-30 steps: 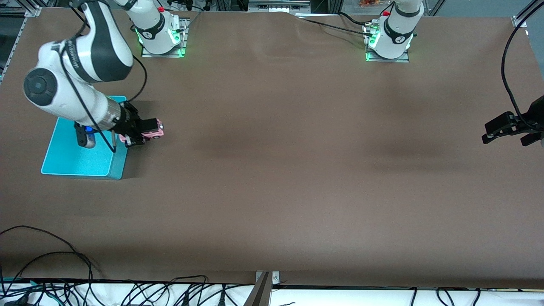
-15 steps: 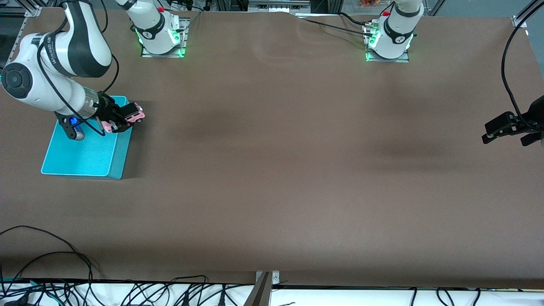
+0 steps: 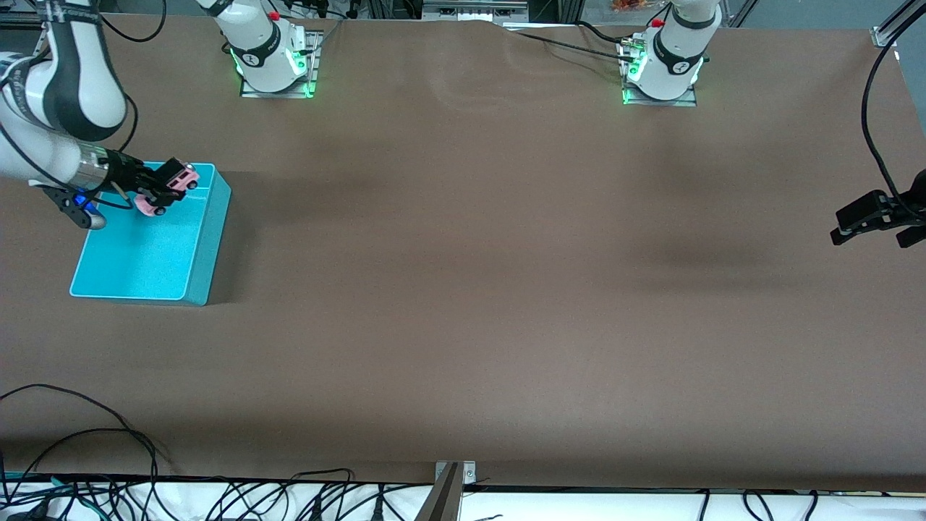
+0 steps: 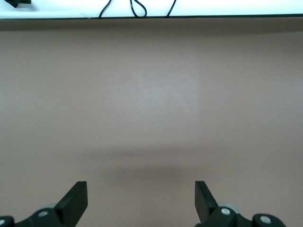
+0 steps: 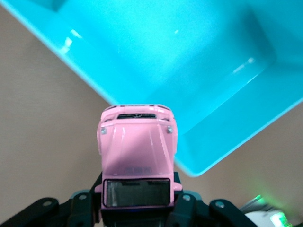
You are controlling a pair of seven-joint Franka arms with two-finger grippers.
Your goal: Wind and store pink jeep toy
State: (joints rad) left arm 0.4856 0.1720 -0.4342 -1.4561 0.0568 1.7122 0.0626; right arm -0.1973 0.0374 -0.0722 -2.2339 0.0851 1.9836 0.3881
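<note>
Over the bin's (image 3: 145, 253) rim, your right end effector (image 3: 155, 189) grips the jeep (image 3: 173, 184), nose-first for dropping in; the left end effector (image 4: 141, 203) waits well apart, spread empty.

No text can be read for certain. The pink jeep toy (image 5: 137, 156) bears small raised lettering on its hood, too faint to make out in the right wrist view.

From here I see bare brown table (image 3: 463, 289) across its whole middle, nothing to hinder a pass. The bin (image 3: 116, 286) is the only obstacle, at the right arm's end. My right gripper (image 3: 160, 189) hangs over it with the jeep (image 3: 173, 186); the bin floor beneath lies open. The left gripper (image 3: 868, 217) waits, fingers apart, over bare table.
</note>
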